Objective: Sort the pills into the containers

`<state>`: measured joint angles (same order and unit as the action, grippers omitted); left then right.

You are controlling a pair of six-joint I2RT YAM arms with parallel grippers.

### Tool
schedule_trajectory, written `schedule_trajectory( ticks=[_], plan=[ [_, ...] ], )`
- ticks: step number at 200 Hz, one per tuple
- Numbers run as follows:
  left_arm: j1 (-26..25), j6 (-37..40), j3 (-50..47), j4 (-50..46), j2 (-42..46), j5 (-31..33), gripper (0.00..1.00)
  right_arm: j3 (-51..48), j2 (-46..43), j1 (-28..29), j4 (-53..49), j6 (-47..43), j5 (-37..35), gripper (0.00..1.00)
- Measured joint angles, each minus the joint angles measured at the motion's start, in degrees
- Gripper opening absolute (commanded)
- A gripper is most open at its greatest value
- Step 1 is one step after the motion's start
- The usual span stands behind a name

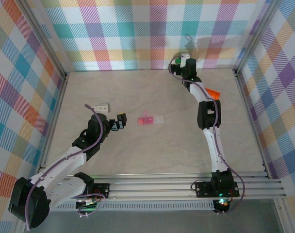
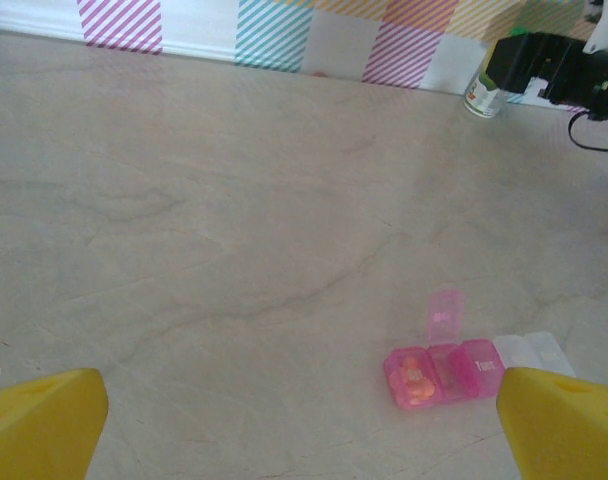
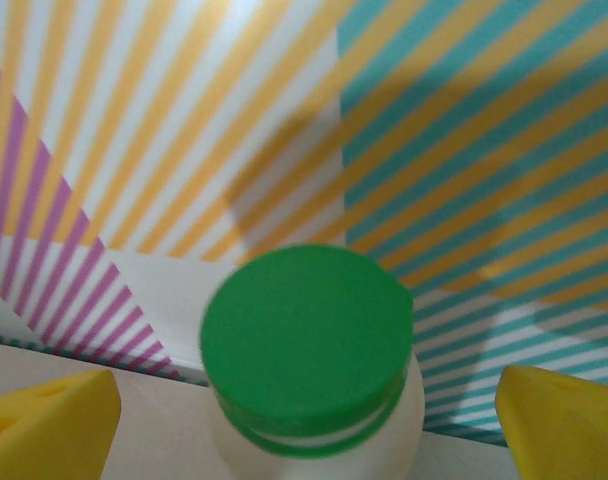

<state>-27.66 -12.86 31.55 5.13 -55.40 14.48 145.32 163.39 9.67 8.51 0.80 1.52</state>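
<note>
Right gripper (image 3: 304, 425) wide open at far wall. Yellow fingers (image 3: 49, 420) far apart, one each side of white bottle (image 3: 306, 345) with green cap. Gap on both sides: no touch, no hold. Bottle upright on table (image 1: 152, 150), close to striped wall. Left gripper (image 2: 304, 425) wide open too, nothing in it. Pink pill box (image 2: 444, 372) near its right finger, one lid up. Orange vial (image 1: 213, 92) beside right arm.

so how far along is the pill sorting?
Early. Done: one lid of the pill organizer is up, orange pills showing inside. In hand: nothing; right claw stands open around the green-capped white bottle, left claw open facing the organizer. Left: bottle capped, orange vial beside the right arm, pills to move.
</note>
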Motion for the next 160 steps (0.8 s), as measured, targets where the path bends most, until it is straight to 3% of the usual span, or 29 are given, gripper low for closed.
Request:
schedule_trajectory(
  ticks=[105, 160],
  plan=[
    [0.0, -0.2, 0.0, 0.0, 1.2, -1.2, 1.00, 7.6, 5.3, -0.9, 6.0, 2.0, -3.5, 0.78],
    [0.0, -1.1, 0.0, 0.7, -0.2, -2.0, 1.00, 7.8, 6.8, -1.9, 5.5, 2.8, -2.7, 0.50]
  ],
)
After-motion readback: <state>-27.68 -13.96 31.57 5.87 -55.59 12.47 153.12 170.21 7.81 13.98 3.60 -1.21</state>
